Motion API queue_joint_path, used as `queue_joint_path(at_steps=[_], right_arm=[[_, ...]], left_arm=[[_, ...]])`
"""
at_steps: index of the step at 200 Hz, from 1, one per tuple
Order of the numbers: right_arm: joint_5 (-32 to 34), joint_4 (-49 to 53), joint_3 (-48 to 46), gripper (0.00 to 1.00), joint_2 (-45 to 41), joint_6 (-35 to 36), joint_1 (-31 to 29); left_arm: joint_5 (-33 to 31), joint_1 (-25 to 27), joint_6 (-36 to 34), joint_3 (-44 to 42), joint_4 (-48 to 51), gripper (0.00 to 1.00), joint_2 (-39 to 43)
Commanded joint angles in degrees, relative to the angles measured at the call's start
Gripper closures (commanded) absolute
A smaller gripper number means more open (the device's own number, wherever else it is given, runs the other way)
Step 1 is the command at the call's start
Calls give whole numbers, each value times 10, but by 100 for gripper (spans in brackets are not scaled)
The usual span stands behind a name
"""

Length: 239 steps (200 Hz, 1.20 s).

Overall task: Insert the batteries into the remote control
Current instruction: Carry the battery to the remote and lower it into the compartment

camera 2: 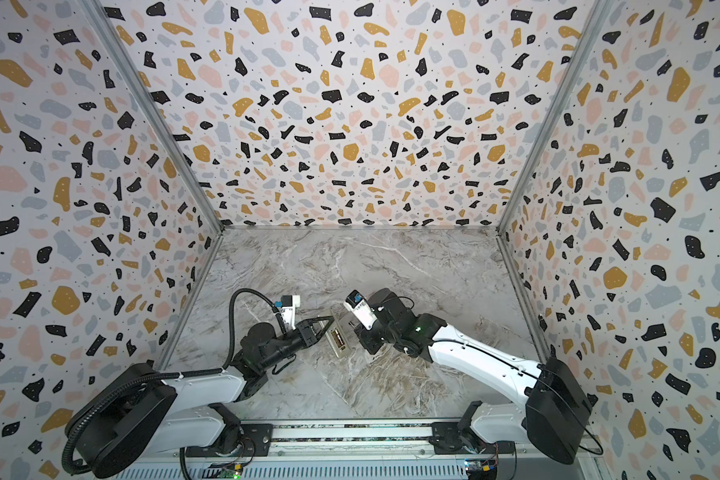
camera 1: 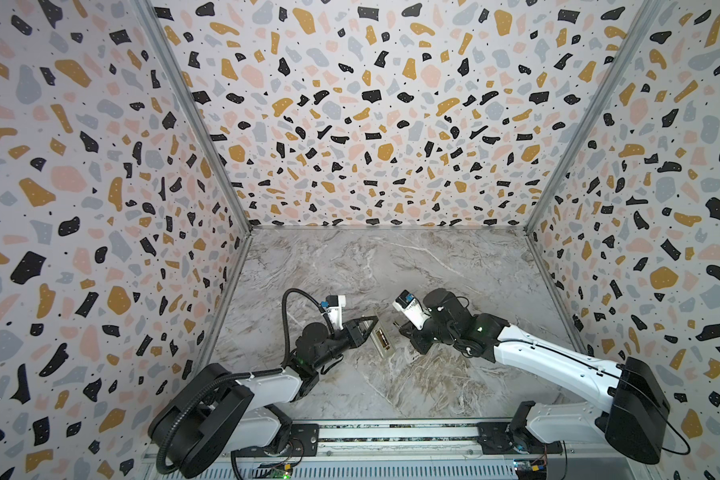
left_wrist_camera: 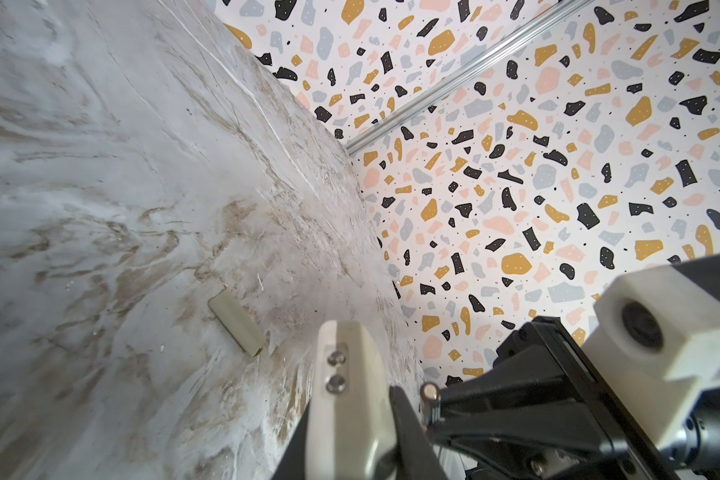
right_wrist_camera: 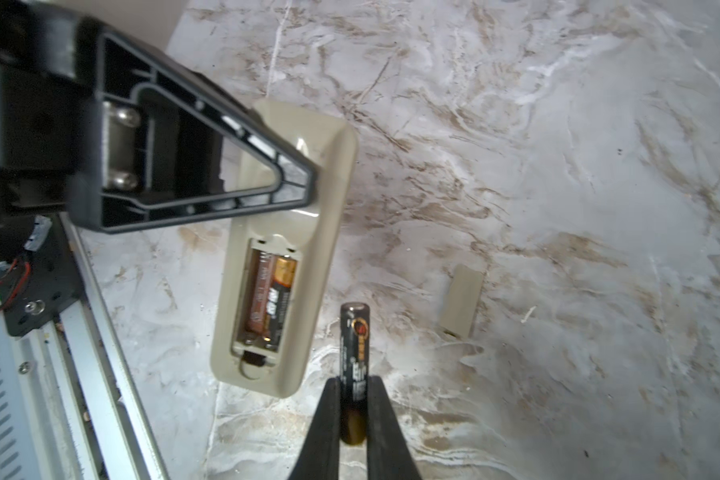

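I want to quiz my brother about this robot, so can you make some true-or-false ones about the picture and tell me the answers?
1. The right gripper pinches a battery beside the remote control. True.
2. The remote lies buttons up. False: its plain back faces up.
3. Its recess is empty. False: another battery lies inside.
4. The cover plate lies on the table, apart from the remote. True.
5. The left gripper hangs far from the remote. False: it is over the remote's end.
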<state>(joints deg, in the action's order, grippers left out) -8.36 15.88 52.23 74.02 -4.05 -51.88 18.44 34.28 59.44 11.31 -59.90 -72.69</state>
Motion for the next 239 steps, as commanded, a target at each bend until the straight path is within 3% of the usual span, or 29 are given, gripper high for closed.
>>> queue_joint_path(at_steps=[1, 239], right_arm=[[-9, 17, 28, 99, 13, -9, -20], [-13, 33, 72, 100, 105, -26, -47]], left_arm=[[-17, -1, 2, -11, -52, 100, -2], [-47, 12, 36, -38, -143, 100, -57]])
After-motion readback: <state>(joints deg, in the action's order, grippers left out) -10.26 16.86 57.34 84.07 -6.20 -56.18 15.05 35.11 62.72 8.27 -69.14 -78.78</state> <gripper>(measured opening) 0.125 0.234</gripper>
